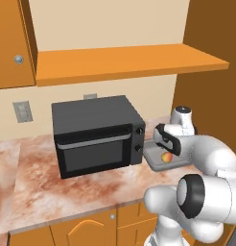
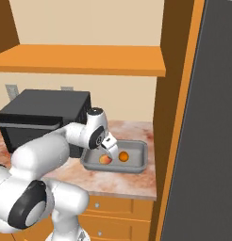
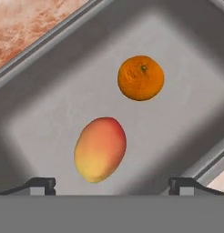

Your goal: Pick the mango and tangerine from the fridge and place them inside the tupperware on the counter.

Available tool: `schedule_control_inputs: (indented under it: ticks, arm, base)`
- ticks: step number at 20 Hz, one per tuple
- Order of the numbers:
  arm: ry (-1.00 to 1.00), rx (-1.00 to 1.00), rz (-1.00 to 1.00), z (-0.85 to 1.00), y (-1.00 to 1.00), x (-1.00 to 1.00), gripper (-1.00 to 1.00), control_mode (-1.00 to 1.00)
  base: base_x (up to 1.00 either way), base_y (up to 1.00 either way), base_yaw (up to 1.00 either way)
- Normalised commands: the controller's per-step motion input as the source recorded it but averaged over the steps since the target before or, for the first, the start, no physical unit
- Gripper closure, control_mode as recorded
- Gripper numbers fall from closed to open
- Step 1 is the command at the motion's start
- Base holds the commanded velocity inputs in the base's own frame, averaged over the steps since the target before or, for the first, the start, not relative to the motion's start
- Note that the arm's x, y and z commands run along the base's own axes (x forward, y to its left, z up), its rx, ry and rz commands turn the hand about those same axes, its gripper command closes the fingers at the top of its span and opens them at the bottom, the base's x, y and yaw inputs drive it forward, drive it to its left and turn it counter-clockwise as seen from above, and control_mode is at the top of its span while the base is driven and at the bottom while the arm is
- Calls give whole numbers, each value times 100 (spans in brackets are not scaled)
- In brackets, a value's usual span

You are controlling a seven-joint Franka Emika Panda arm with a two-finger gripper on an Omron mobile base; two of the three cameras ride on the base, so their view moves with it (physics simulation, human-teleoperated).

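The grey tupperware (image 3: 186, 113) stands on the counter (image 2: 122, 183), and both fruits lie on its floor. The red-and-yellow mango (image 3: 100, 149) rests just below my open gripper (image 3: 111, 184), whose two fingertips (image 3: 41, 184) stand wide apart on either side of it without touching. The orange tangerine (image 3: 140, 78) lies a little apart from the mango. In the right base view the gripper (image 2: 108, 148) hangs over the tupperware (image 2: 136, 167), above the mango (image 2: 105, 160) and beside the tangerine (image 2: 123, 156). The left base view has the mango (image 1: 166, 157) in the tupperware (image 1: 153, 157) under my hand. The fridge (image 2: 207, 141) rises at the right.
A black microwave (image 1: 96, 134) stands on the counter (image 1: 43, 182) right beside the tupperware, to its left. An orange shelf (image 1: 124, 62) runs overhead. A brown side panel (image 2: 177, 94) walls off the counter on the right, next to the fridge.
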Motion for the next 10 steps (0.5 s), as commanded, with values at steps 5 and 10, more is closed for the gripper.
schedule_control_inputs:
  ticks: [5,10]
  arm:
    - [3,0,-1,41,0,-35,-100,-100]
    - [0,0,0,39,0,-35,-100,-100]
  base:
    - [0,0,0]
    - [0,0,0]
